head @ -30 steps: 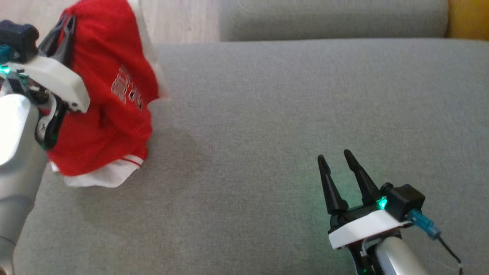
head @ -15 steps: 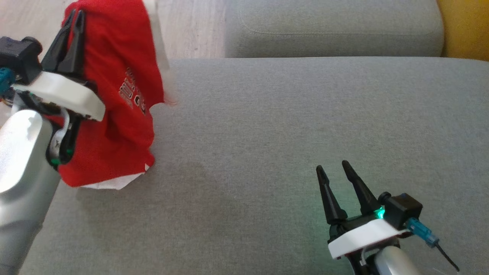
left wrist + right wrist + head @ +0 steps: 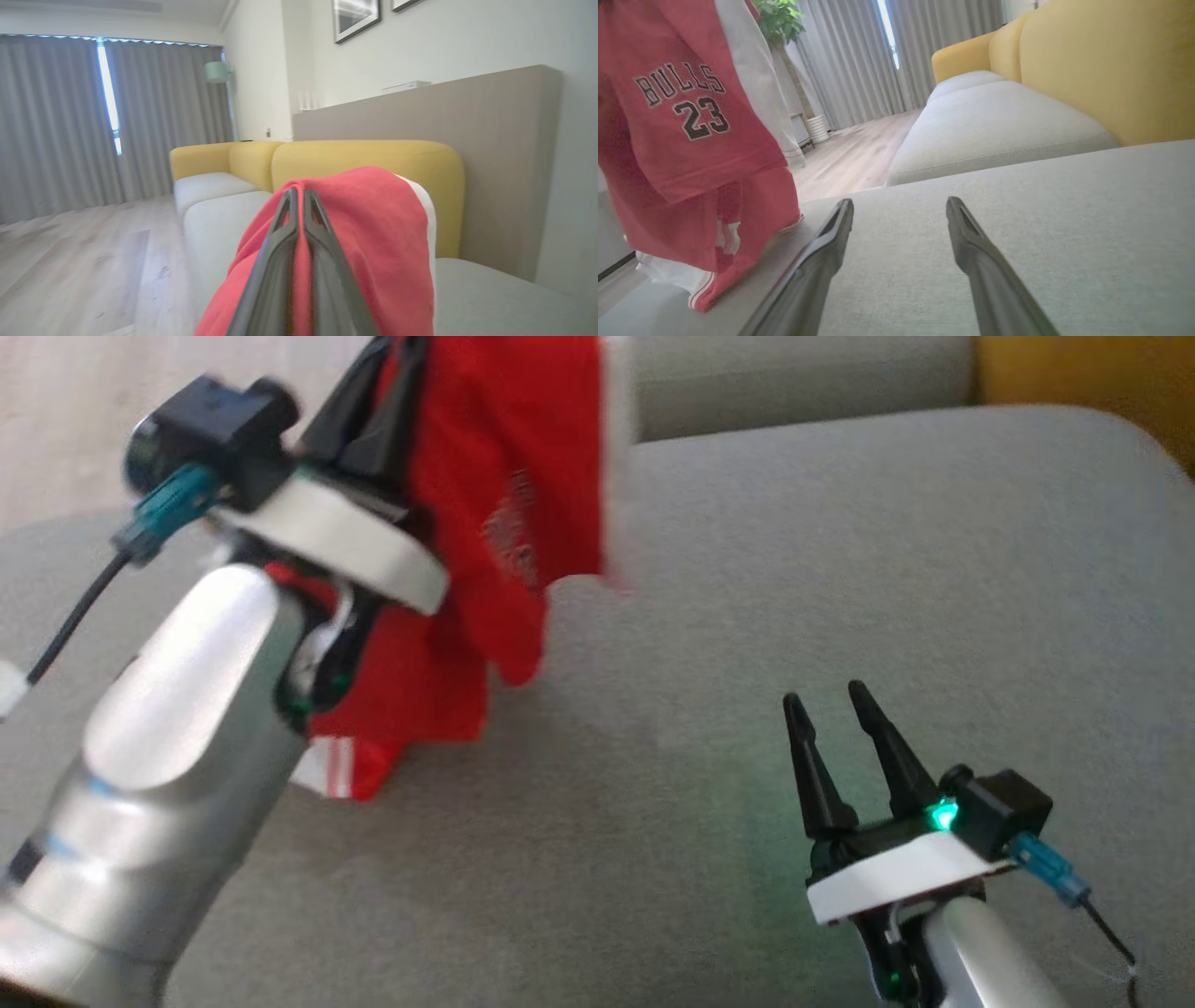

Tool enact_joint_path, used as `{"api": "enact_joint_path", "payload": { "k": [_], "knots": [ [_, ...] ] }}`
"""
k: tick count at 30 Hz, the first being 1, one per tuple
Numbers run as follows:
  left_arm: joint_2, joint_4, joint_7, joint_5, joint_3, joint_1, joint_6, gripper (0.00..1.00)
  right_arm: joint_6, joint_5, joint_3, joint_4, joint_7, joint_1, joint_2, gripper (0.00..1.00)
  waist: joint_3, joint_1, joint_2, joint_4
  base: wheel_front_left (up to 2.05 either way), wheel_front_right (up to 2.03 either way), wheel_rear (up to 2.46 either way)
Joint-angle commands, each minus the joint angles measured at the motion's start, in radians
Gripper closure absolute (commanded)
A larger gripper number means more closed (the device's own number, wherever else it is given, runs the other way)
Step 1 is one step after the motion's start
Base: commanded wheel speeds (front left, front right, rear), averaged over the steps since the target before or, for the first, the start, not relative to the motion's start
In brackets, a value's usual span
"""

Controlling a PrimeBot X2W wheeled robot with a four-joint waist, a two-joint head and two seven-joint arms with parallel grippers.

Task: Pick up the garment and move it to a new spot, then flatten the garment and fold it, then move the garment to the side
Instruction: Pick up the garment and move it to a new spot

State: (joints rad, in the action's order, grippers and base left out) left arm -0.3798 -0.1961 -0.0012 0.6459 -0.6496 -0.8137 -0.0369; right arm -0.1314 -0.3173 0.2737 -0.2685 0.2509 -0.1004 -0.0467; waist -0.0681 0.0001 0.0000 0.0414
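- The pale left forearm (image 3: 177,756) rises from the lower left corner and carries the left tool (image 3: 298,192) high at the left end of the sofa seat (image 3: 840,569).
- The left tool's two dark fingers are pressed together, pinching a fold of the garment (image 3: 476,513). In the left wrist view the red cloth drapes over and around both fingers.
- The garment is a red jersey with white trim and printed lettering. It hangs bunched from that single pinch, and its striped hem seems to brush the seat near the left edge.
- It should handle as light, soft and limp. Held at one point it collapses into folds, will likely swing as it is carried, and will not lie flat when set down.
- The cloth looks smooth and may slip from a shallow pinch, so a deep bite on a doubled seam should hold better.
- For flattening, the best places to grip are probably the white-edged hem or a shoulder edge. The free edge hanging on the right side of the bundle is the nearest.
- The grey seat to the right offers room to lay it.
- The right tool (image 3: 836,705) hovers low over the seat, well apart from the garment, with its fingers spread and nothing between them.
- A yellow backrest (image 3: 1111,70) stands beyond.
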Motion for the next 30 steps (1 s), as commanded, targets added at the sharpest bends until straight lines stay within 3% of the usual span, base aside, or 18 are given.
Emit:
{"api": "enact_joint_path", "payload": {
  "k": [1,8,17,18,19,20,24,30],
  "knots": [
    [0.0,0.047,0.002,-0.012,0.032,-0.104,0.005,1.0,0.001,-0.014,0.022,0.039,0.011,-0.05,-0.004,0.0,-0.03,-0.0001,0.0,0.065,0.0,0.0,0.0],
    [0.067,0.028,0.017,-0.035,-0.008,-0.194,0.014,1.0,0.001,-0.043,0.041,0.064,0.011,-0.081,-0.004,0.0,-0.072,-0.0001,0.0,0.172,0.0,0.0,0.0],
    [0.098,-0.19,-0.021,-0.079,-0.077,-0.22,0.062,1.0,0.001,-0.086,0.064,0.112,0.011,-0.115,-0.004,0.0,-0.161,-0.0001,0.0,0.287,0.0,0.0,0.0],
    [0.1,-0.223,-0.026,-0.085,-0.091,-0.213,0.071,0.62,0.001,-0.089,0.063,0.116,0.011,-0.118,-0.004,0.0,-0.17,-0.0001,0.0,0.292,0.0,0.0,0.0],
    [0.102,-0.257,-0.03,-0.092,-0.106,-0.204,0.081,0.13,0.001,-0.091,0.061,0.119,0.011,-0.121,-0.004,0.0,-0.177,-0.0001,0.0,0.295,0.0,0.0,0.0],
    [0.106,-0.29,-0.034,-0.093,-0.119,-0.193,0.09,0.0,0.001,-0.092,0.058,0.122,0.011,-0.123,-0.004,0.0,-0.182,-0.0001,0.0,0.296,0.0,0.0,0.0],
    [0.119,-0.392,-0.076,-0.097,-0.152,-0.156,0.113,0.0,0.001,-0.085,0.037,0.126,0.011,-0.123,-0.004,0.0,-0.188,-0.0001,0.0,0.278,0.0,0.0,0.0],
    [0.129,-0.463,-0.19,-0.071,-0.114,-0.131,0.103,0.0,0.001,-0.039,-0.005,0.125,0.011,-0.118,-0.004,0.0,-0.152,-0.0001,0.0,0.197,0.0,0.0,0.0]
  ]
}}
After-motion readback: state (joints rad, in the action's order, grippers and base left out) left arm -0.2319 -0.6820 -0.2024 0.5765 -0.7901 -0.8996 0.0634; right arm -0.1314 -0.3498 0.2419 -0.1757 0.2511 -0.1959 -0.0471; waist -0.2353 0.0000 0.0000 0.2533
